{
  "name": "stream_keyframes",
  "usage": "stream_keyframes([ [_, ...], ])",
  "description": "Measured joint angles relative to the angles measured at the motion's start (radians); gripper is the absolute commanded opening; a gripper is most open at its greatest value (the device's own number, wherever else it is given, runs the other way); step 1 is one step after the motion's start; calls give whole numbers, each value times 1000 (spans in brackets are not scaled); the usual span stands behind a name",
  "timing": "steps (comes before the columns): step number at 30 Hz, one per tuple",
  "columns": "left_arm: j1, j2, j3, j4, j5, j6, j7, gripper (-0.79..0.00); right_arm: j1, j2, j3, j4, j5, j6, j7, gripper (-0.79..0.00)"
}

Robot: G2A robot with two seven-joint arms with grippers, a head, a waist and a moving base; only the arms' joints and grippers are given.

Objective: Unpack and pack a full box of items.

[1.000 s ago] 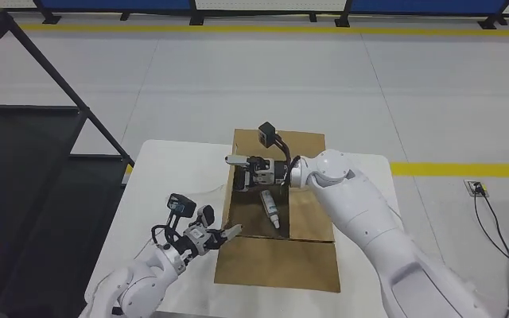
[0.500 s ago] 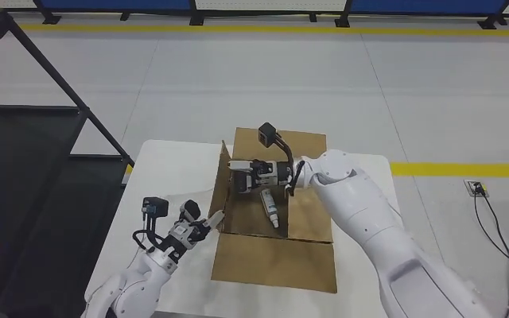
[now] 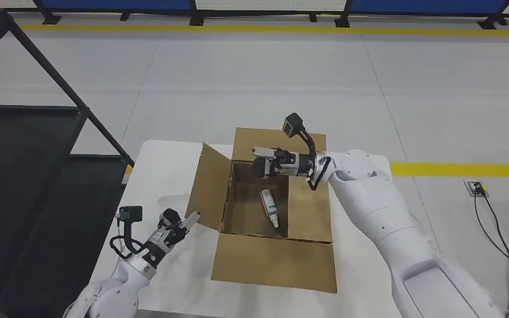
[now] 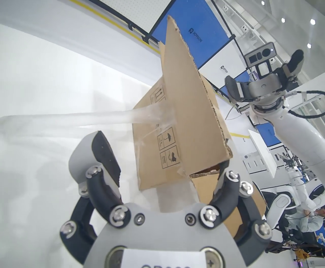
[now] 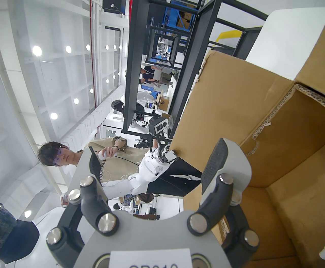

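Top view: corrugated cardboard box (image 3: 273, 264) holds a slim white tube (image 3: 270, 207); left tool (image 3: 184, 222), right tool (image 3: 259, 158) spread.

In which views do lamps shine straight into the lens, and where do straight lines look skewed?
Right wrist view: round ceiling lamps glare into the lens, and the black frame posts lean and fan apart. Left wrist view: small lamps glare near the ceiling. Top view: even light, a soft shadow on the table beside the box's raised flap.

cardboard box (image 3: 274, 262): brown, upright, flaps spread open | white tube (image 3: 270, 208): lying flat inside
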Motion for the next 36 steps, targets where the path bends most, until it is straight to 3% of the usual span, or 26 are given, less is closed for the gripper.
stream_keyframes([
  [12,-28,1,-10,102,23,51,-114,0,-49,52,87,-81,-5,-9,17,0],
  [36,-79,-9,3,206,29,79,-152,0,-131,108,173,-226,-47,46,8,0],
])
